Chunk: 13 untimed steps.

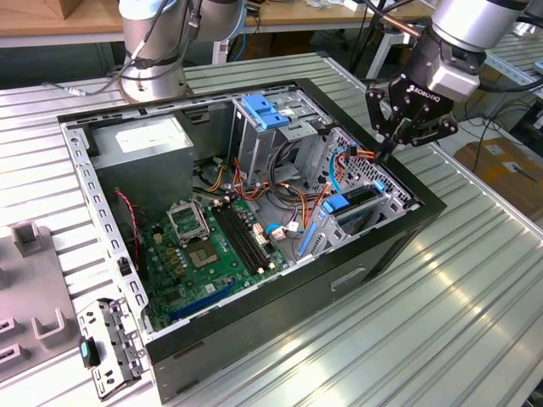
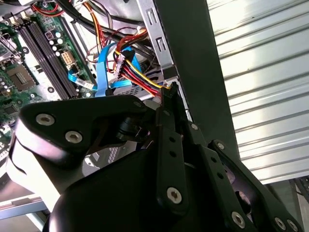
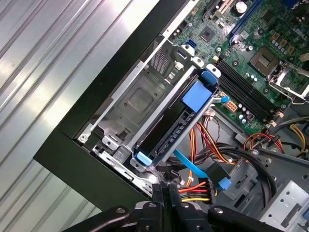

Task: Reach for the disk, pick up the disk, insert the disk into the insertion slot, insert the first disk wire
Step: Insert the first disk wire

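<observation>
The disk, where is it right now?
The disk sits seated in the insertion slot at the case's corner on the exterior view's right, beside the coloured wires the pincer grips.

White lettering, a maker's mark, sits on the black body of the tool [image 1: 388, 149] in the exterior view. White label on the power supply [image 1: 140, 140]: print too small to read. Circuit-board markings illegible.

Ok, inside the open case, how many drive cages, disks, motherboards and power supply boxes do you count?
Drive cages: 2, a tall grey metal cage with blue plastic cap and a low grey sheet-metal cage
Dark disk in blue plastic carrier: 1
Green motherboard: 1
Silver power supply box: 1
Total: 5
</observation>
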Tool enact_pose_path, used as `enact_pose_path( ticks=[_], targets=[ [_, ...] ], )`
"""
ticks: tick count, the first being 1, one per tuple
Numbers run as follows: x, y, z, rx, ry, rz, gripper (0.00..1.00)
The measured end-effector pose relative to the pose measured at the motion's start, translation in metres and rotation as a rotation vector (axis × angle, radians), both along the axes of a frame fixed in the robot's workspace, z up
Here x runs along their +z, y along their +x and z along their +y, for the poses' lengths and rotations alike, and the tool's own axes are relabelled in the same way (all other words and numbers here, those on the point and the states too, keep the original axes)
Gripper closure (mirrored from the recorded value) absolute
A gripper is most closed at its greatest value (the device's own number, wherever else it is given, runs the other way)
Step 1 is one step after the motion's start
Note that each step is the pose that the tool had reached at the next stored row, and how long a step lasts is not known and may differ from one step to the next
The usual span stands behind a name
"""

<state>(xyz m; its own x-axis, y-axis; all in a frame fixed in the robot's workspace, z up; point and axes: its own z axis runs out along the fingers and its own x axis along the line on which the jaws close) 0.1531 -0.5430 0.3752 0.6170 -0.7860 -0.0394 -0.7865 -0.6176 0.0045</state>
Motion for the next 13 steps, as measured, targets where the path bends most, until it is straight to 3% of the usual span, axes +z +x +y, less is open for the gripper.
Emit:
enact_pose_path(
  ticks=[4, 13],
  targets=[
    [0.0, -0.0018, 0.0, -0.017, 0.0, 0.0001, 0.84],
    [-0.0002, -0.0018, 0.0, -0.156, 0.0, 0.0, 0.84]
  ],
)
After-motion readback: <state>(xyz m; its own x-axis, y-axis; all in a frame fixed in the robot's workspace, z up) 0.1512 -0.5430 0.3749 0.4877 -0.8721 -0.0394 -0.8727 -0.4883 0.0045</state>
